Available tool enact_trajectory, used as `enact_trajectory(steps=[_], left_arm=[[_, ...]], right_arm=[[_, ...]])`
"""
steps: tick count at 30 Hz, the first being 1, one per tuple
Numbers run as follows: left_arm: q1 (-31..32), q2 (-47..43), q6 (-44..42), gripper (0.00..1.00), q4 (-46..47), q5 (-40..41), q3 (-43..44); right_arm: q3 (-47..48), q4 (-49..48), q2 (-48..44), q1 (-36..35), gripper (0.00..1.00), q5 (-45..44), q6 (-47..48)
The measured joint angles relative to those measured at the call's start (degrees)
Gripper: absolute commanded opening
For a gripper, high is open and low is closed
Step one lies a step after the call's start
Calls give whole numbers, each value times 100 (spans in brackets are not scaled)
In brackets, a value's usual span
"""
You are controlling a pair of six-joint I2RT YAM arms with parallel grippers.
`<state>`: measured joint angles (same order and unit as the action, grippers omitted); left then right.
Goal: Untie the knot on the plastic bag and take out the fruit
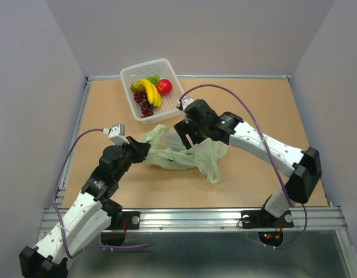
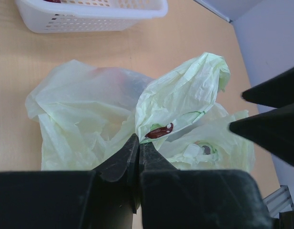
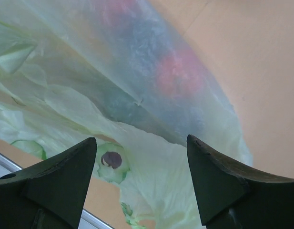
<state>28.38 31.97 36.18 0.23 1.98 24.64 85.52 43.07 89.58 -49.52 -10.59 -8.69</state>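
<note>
The pale green plastic bag (image 1: 181, 153) lies crumpled on the table between my two grippers. My left gripper (image 1: 144, 149) is at the bag's left end. In the left wrist view its jaws (image 2: 138, 138) are pressed together on a fold of the film, and a loop of bag (image 2: 185, 90) stands up from that pinch. I cannot make out the knot. My right gripper (image 1: 187, 138) hangs open just above the bag's top, and in its own view (image 3: 141, 145) the film shows between the fingers. Fruit shows as red (image 3: 177, 71) and dark green (image 3: 120, 102) blurs through the film.
A white basket (image 1: 127, 75) at the back left holds a banana (image 1: 150, 91), purple grapes (image 1: 144, 104) and a red fruit (image 1: 164, 86). Its wall (image 2: 89, 19) shows in the left wrist view. The right gripper's black fingers (image 2: 273, 129) reach in at that view's right edge.
</note>
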Motion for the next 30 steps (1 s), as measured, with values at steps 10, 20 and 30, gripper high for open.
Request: enact_trajectory(steps=[10,20,30], left_arm=[[0,-142,9,16,-4,-254,-79],[0,243,-151,12,-31,284,103],[0,2363,-870,12,667,573,1572]], right_arm=[[-785,-538,726,-7,62,1235,463],[-1005,-894,614,267,1,-52,87],[-1351,-1143,-1200,1976,1,-1187,-1145]])
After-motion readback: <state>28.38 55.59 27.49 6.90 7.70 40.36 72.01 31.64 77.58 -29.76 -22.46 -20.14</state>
